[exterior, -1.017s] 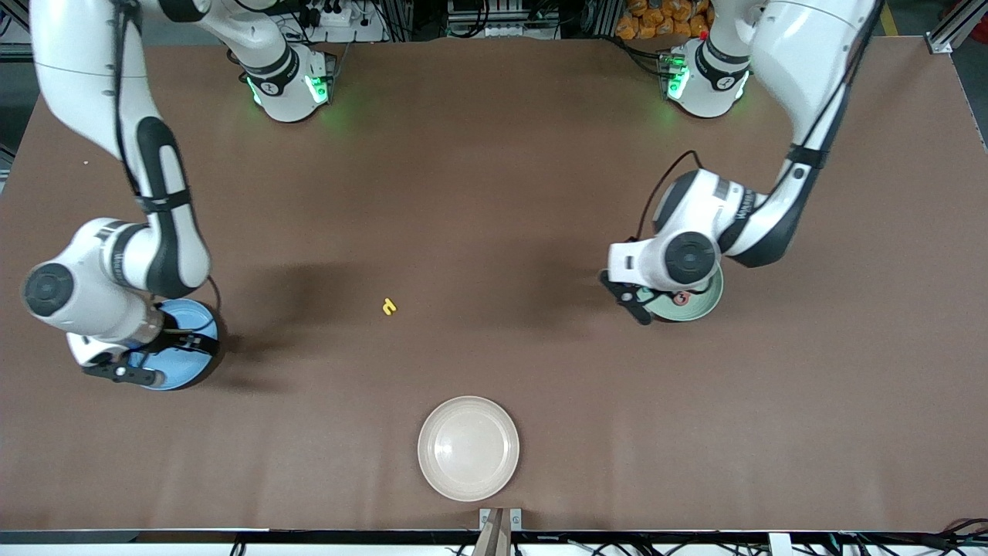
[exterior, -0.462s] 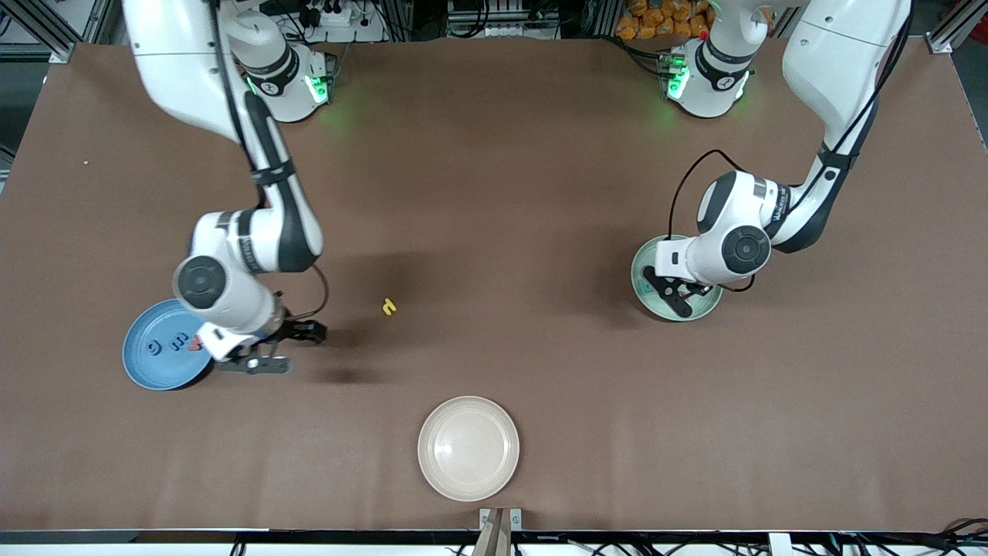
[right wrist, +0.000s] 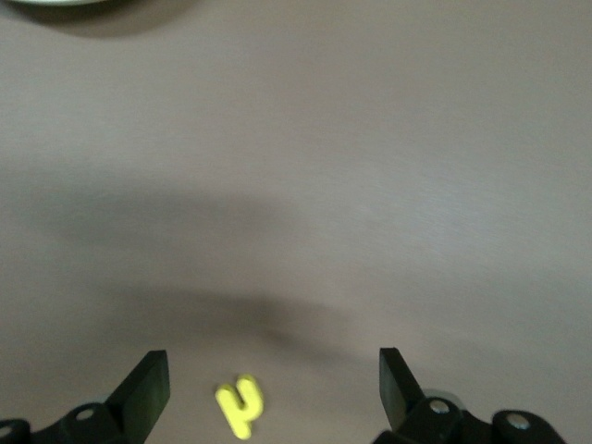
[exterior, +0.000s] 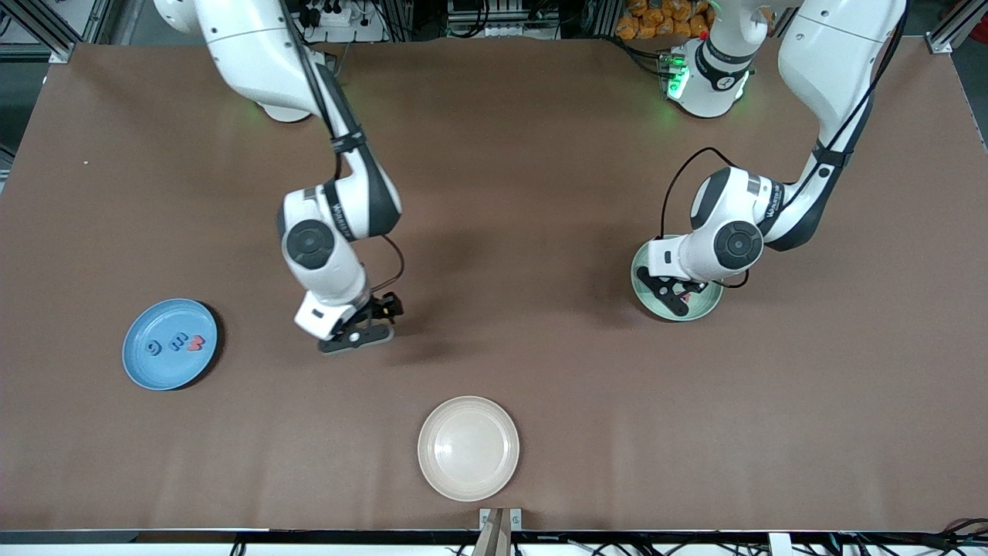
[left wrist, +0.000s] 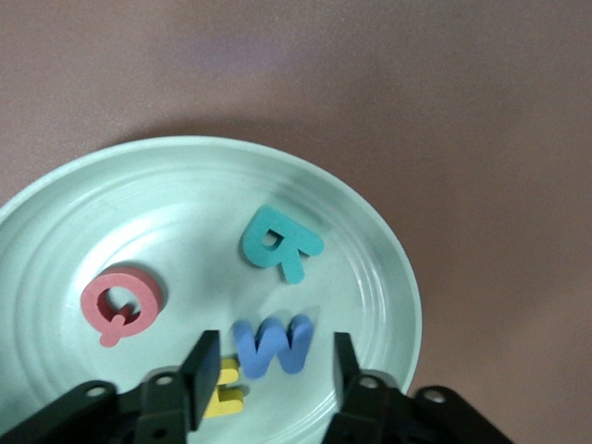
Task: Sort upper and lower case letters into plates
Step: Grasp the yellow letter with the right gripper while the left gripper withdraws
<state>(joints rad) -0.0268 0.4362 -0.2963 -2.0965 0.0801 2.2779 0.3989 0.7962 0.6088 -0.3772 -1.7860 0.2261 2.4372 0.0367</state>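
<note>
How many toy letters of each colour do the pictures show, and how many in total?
Red letters: 2 (Q, one on blue plate)
Blue letters: 3 (W, two on blue plate)
Teal letters: 1 (R)
Yellow letters: 2 (E, one on table)
Total: 8

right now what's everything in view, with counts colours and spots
blue plate: one, toward the right arm's end of the table
letters in the blue plate: three, two blue and one red
mint green plate: one, toward the left arm's end
letters in the mint green plate: four, red Q, teal R, blue W, yellow E
yellow letter: one, on the bare table, mid-table
cream-white plate: one, nearest the front camera, nothing in it
table: one, brown
right gripper: open, over the yellow letter
left gripper: open, over the mint green plate, nothing held
</note>
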